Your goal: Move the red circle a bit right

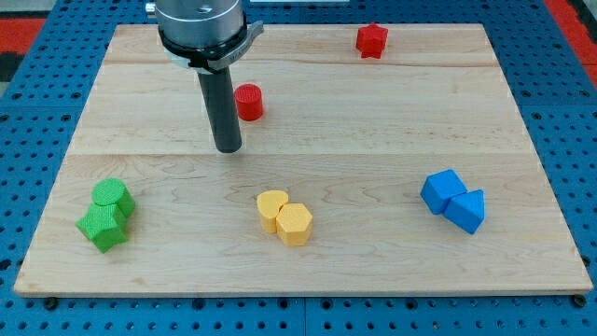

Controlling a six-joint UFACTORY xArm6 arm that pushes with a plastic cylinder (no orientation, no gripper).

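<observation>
My tip [229,147], a bare dark rod grasping nothing, stood just left of and below the small red circular block [248,102] near the wooden table's [373,140] top edge.

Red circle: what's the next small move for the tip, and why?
Probably slide my tip toward the view's top until it is level with the red circle, then push toward the view's right. My tip now sits left of and below the red circle, apart from it, so pushing right from here would likely miss it.
</observation>
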